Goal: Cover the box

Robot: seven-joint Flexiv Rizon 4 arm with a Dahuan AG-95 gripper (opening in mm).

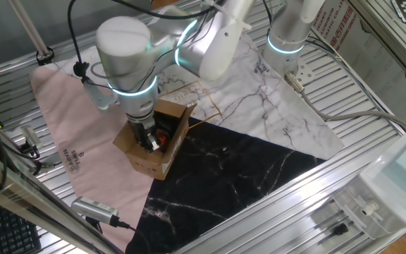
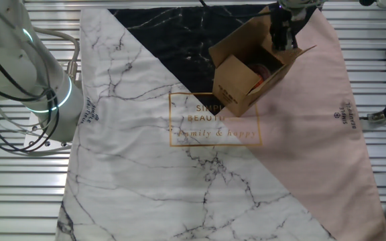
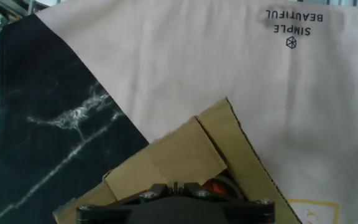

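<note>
The box [image 1: 162, 161] is a small brown cardboard carton on the cloth, tilted, with its flaps open. It also shows in the other fixed view [image 2: 236, 84] and the hand view [image 3: 179, 152]. Something red [image 2: 263, 72] lies inside it. My gripper [image 1: 149, 143] reaches down into the box opening beside a raised flap [image 1: 175, 111]. In the other fixed view the gripper [image 2: 281, 39] is at the far flap. In the hand view the gripper [image 3: 174, 186] has its jaws close together with nothing seen between them.
A cloth in white marble [image 2: 179, 167], black marble [image 1: 245, 176] and pink [image 1: 69, 120] covers the slatted metal table. A second arm's base [image 1: 287, 32] stands at the back. A silver cabled tool [image 1: 94, 208] lies at the cloth's front edge.
</note>
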